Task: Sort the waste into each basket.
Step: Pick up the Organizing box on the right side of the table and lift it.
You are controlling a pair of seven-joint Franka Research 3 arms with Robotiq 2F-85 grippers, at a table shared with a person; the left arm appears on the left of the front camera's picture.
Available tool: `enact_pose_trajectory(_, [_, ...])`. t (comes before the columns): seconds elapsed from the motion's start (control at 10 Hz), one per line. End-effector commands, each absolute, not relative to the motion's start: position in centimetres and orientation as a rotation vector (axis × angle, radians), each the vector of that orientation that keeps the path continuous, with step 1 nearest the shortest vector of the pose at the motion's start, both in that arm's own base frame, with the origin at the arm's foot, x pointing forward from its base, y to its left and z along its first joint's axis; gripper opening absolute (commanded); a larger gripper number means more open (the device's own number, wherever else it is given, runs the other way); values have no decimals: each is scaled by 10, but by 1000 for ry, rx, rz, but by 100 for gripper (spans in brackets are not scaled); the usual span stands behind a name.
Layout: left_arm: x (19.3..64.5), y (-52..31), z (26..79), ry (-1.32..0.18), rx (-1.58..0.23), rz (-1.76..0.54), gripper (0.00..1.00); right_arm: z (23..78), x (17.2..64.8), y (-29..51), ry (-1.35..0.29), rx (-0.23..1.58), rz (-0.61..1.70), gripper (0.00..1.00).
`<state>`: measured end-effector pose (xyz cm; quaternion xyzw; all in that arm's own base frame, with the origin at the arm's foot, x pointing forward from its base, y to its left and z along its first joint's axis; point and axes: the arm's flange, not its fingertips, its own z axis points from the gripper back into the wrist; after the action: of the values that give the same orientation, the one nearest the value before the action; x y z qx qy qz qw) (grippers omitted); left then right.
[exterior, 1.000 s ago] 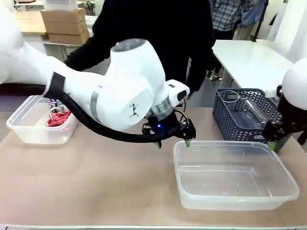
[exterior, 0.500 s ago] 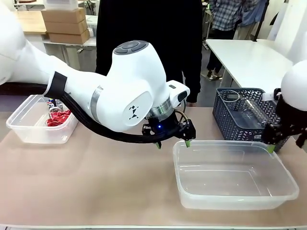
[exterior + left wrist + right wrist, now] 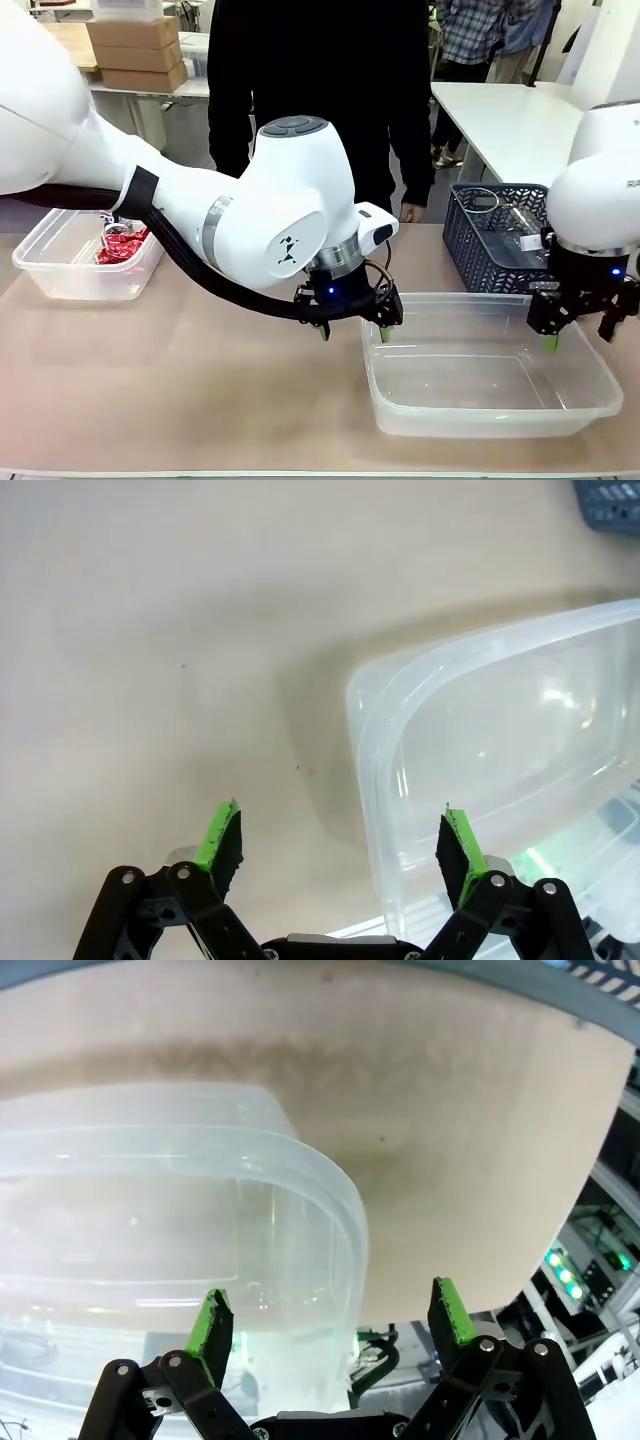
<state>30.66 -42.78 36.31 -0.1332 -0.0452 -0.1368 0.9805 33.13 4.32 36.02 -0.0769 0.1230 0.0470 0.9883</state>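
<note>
While the left jaws and the right jaws hang wide open and empty, each pair straddles a clear plastic tub (image 3: 480,420).
Its glossy rolled rim, near a rounded corner, passes between the green pads (image 3: 222,842); crinkled red foil waste (image 3: 122,247) lies in a second clear tub (image 3: 50,280), well apart from both.

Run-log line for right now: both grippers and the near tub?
left gripper: open, astride left rim of near tub | right gripper: open, astride its right rim
</note>
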Motion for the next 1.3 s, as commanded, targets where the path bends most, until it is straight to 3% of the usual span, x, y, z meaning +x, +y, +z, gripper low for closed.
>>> enact_pose_trajectory(0.0, [314, -434, 368, -107, -259, -317, 100, 359, 339, 45, 260, -141, 71, 100])
enact_pose_trajectory(0.1, [315, -434, 367, -95, -245, -313, 40, 360, 338, 42, 270, -152, 86, 41])
enact_pose_trajectory(0.2, [315, -434, 366, -92, -246, -319, 40, 360, 338, 41, 285, -152, 81, 41])
enact_pose_trajectory(0.3, [314, -434, 365, -94, -243, -318, 0, 360, 338, 40, 292, -144, 79, 0])
enact_pose_trajectory(0.4, [314, -434, 365, -98, -239, -318, 38, 360, 338, 40, 299, -137, 84, 0])
enact_pose_trajectory(0.5, [313, -434, 366, -101, -240, -318, 0, 360, 339, 39, 298, -132, 86, 0])
enact_pose_trajectory(0.6, [313, -434, 366, -100, -241, -316, 0, 360, 339, 39, 297, -128, 84, 14])
enact_pose_trajectory(0.7, [312, -433, 367, -101, -242, -315, 0, 360, 338, 39, 297, -127, 83, 2])
enact_pose_trajectory(1.2, [299, -404, 402, -66, -263, -331, 0, 404, 319, 53, 352, -49, 120, 0])
